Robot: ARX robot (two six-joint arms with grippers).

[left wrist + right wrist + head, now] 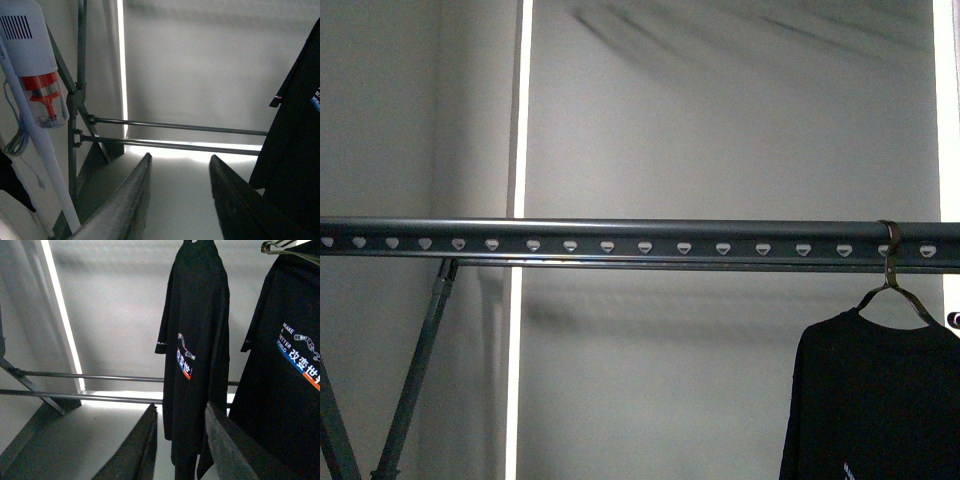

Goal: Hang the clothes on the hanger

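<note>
The dark grey rack rail (620,243) with a row of shield-shaped holes runs across the front view. A black T-shirt (880,400) hangs from it at the far right on a wire coat hanger with a brownish hook (890,262). In the right wrist view two black T-shirts hang, one in the middle (197,355) and one at the right edge (287,370), both with printed characters. My right gripper (181,412) is open and empty, below the middle shirt. My left gripper (179,162) is open and empty, with a black shirt (295,145) beside it.
Slanted rack legs (420,370) stand at the left. Two low horizontal rack bars (175,135) cross behind the grippers. A white and red stick vacuum (35,80) leans by the rack's leg. A plain grey wall with a bright vertical strip (517,240) is behind.
</note>
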